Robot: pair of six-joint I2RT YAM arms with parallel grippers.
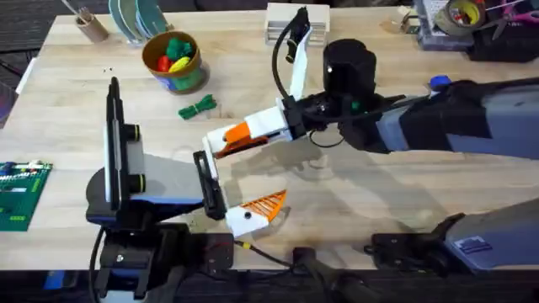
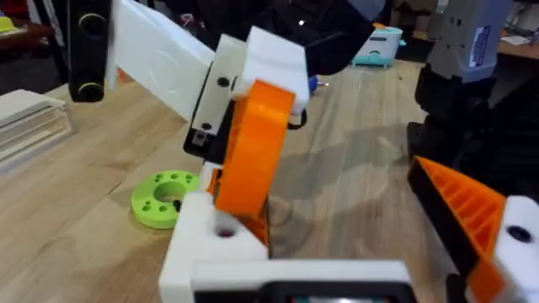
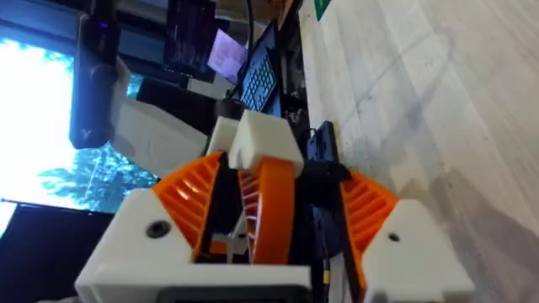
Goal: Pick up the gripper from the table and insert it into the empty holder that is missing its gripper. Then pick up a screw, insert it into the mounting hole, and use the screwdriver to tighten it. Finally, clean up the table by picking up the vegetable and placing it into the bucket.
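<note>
The orange gripper point(image 3: 271, 206) is a loose wedge pinched between the ribbed pads of my right gripper point(image 3: 274, 181), which is shut on it. In the overhead view the right gripper point(image 1: 236, 137) holds it against the white holder point(image 2: 212, 244) of my left gripper point(image 2: 354, 227). The wedge point(image 2: 253, 151) points out from that holder. My left gripper point(image 1: 240, 177) is open, with one orange finger point(image 1: 265, 202) fitted. The green vegetable point(image 1: 198, 107) lies near the bucket point(image 1: 192, 76). Behind the right arm only the screwdriver's blue end point(image 1: 439, 82) shows.
A green disc point(image 2: 164, 198) lies on the table beside the holder. The bucket holds coloured toys. At the left edge sits a green board point(image 1: 21, 194). Along the back stand plates point(image 1: 135, 18), a cup with sticks point(image 1: 88, 23), a white stack point(image 1: 285, 21) and tape point(image 1: 461, 15).
</note>
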